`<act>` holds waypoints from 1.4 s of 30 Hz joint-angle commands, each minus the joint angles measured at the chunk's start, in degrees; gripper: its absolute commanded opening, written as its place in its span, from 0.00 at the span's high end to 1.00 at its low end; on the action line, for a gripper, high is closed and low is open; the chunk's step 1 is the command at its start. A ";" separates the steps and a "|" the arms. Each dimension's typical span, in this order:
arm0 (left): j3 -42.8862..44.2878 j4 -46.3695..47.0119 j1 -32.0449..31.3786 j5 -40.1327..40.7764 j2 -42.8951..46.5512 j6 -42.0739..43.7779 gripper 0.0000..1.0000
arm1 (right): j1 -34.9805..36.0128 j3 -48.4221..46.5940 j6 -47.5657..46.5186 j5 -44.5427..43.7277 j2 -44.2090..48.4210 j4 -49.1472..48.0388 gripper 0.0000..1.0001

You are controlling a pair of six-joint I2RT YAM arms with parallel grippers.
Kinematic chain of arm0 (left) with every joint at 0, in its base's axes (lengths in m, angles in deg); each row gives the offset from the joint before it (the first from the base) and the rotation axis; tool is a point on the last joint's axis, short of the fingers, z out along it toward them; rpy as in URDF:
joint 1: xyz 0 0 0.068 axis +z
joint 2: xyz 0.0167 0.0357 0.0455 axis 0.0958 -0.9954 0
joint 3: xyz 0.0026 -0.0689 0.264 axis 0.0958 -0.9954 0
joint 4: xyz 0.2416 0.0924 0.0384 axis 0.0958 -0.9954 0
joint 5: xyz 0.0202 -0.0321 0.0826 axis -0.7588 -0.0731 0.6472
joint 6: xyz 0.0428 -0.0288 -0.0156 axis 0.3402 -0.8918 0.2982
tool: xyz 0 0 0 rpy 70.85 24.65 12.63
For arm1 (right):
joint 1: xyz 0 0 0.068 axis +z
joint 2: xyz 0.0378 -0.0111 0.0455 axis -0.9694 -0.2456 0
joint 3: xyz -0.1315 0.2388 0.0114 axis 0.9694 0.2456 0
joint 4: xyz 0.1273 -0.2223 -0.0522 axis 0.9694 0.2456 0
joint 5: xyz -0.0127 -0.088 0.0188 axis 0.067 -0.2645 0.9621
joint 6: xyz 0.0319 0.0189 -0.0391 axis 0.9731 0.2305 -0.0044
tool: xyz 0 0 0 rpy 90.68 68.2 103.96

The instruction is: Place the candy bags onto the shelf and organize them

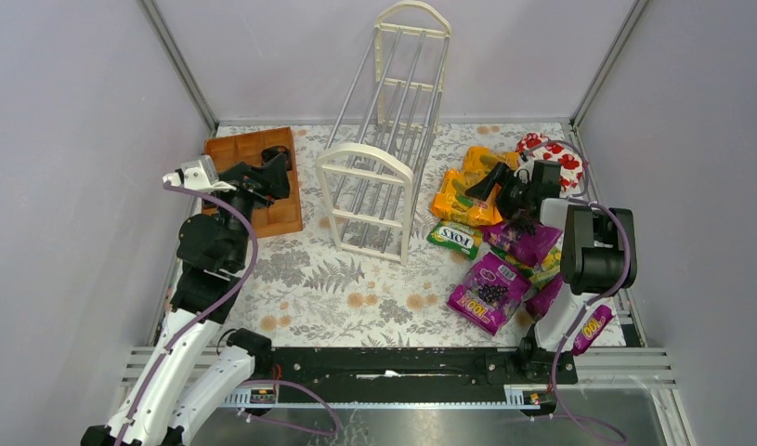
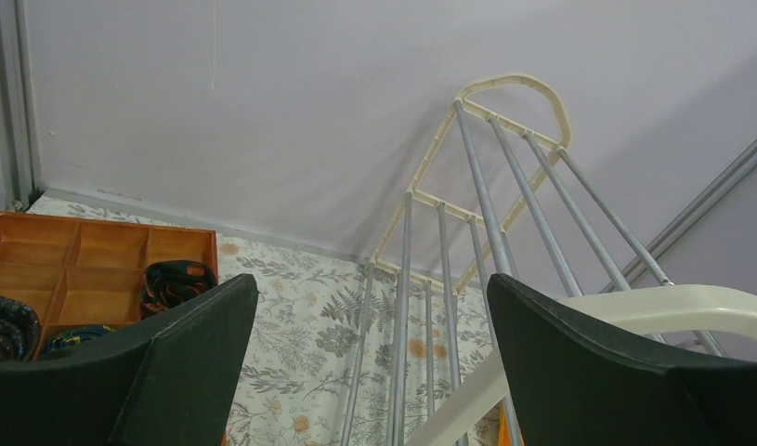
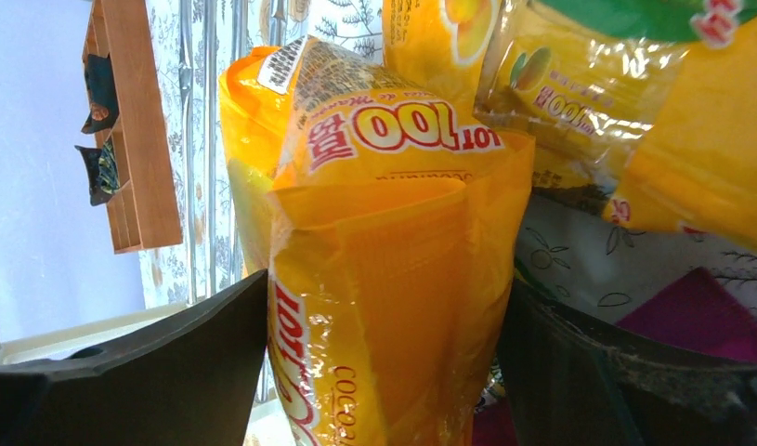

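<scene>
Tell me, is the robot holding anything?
The left gripper holds nothing. The right gripper has its fingers on both sides of an orange-yellow candy bag, near its end. Whether they pinch it cannot be told.

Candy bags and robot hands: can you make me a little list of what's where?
shelf: upright mid-table, no bags on it
orange candy bag: between the open jaws of the right gripper
left gripper: open, empty, by the wooden tray
purple bags: lying right of the shelf
green FOX'S bag: flat, near the shelf's right foot
</scene>
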 commanded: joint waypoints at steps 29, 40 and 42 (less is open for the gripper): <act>0.26 1.77 -0.14 -1.11 0.12 -0.84 0.01 | 0.88 -4.96 38.86 11.30 1.30 -22.44 0.55; 0.68 1.23 -0.08 -1.38 -1.87 -0.67 0.01 | 1.75 -20.06 54.91 13.23 -18.16 -40.00 0.59; 0.82 1.15 0.20 -1.74 -2.34 -0.79 0.01 | 2.52 -24.53 53.93 13.37 -20.86 -37.32 0.59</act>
